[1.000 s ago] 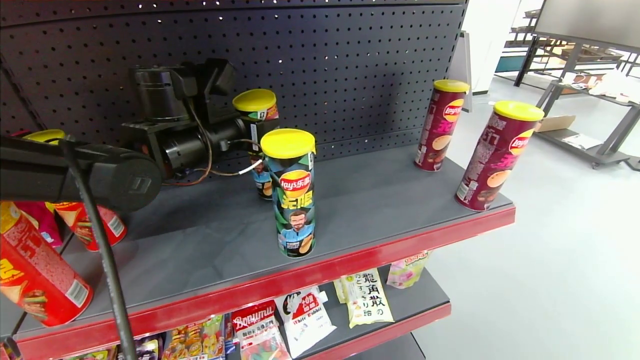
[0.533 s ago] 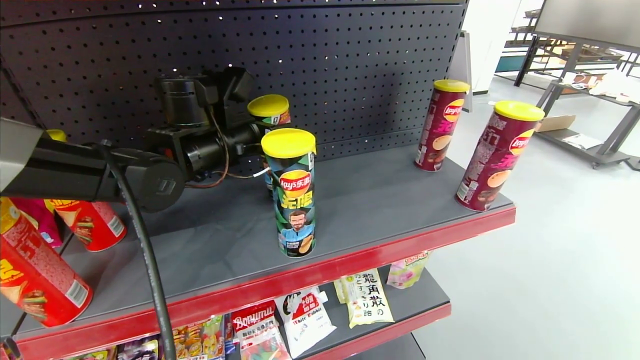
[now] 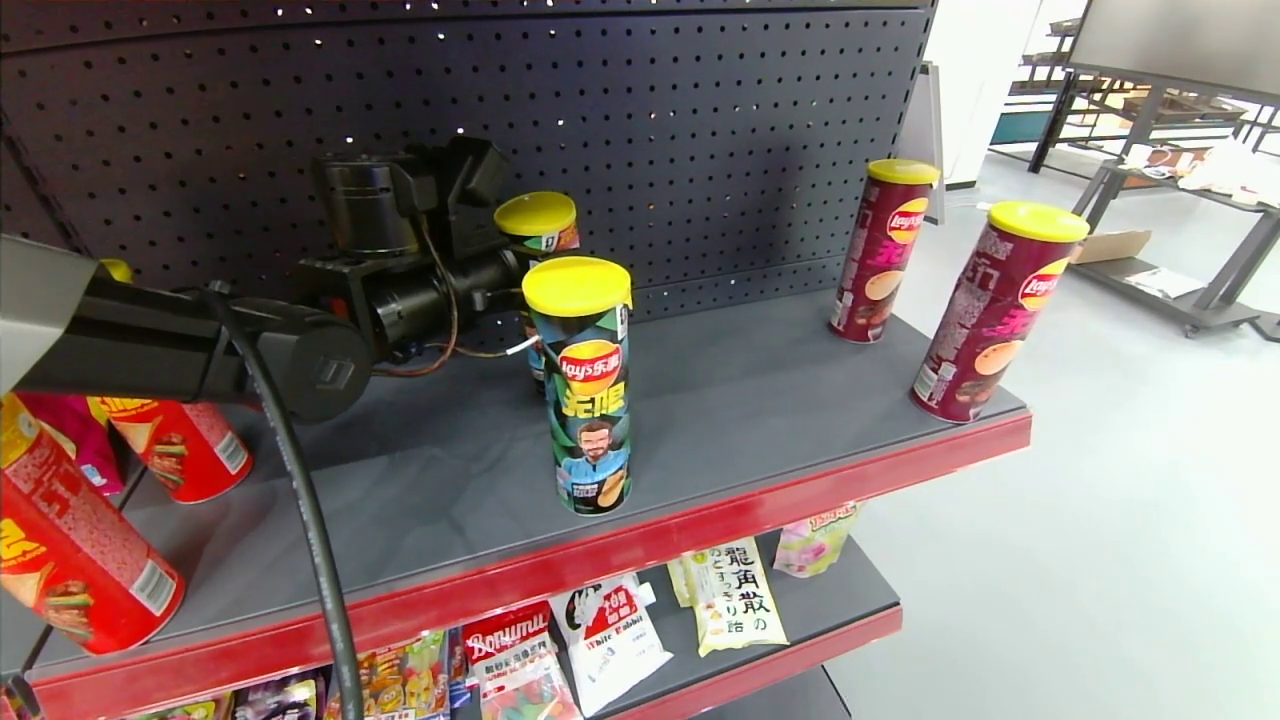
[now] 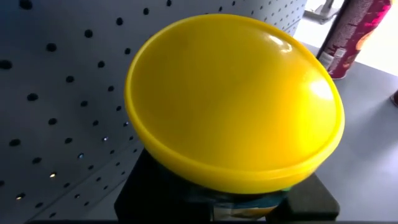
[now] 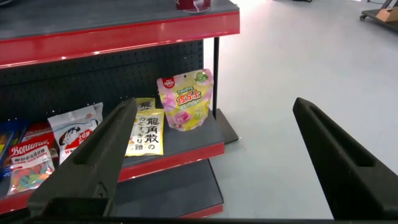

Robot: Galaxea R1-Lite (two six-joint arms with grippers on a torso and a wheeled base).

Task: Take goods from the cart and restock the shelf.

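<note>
- held chip can [image 3: 537,215]: one; yellow lid, dark green label; long axis vertical, lid uppermost; at the back of the shelf [image 3: 760,400], close to the pegboard panel [image 3: 700,120] and directly behind the front chip can; base hidden, so contact with the shelf cannot be told; the left wrist view shows its lid [image 4: 233,99] from above
- left end effector [image 3: 505,278]: closed around the held chip can's body just below the lid; dark pads [image 4: 149,199] sit on either side of it; the arm lies roughly level, extended from the left across the shelf, wrist aimed at the can
- front chip can [image 3: 585,390]: one; same green label and yellow lid; upright, mid shelf, near the red front edge
- maroon chip cans: two; both upright with yellow lids; one [image 3: 885,250] toward the back right, the other [image 3: 990,320] at the right front corner; well apart from the green pair
- red chip cans: two counted; one [image 3: 70,550] at the left front, one [image 3: 180,450] behind it, partly under the arm
- right end effector [image 5: 217,165]: fingers spread wide, holding nothing; held low, facing the lower shelf [image 5: 186,140]
- snack bags on the lower shelf: at least seven, among them pink-and-green pouch [image 5: 185,99], yellow bag [image 5: 146,127], white bag [image 5: 73,127], red bag [image 5: 28,162]; most propped side by side
</note>
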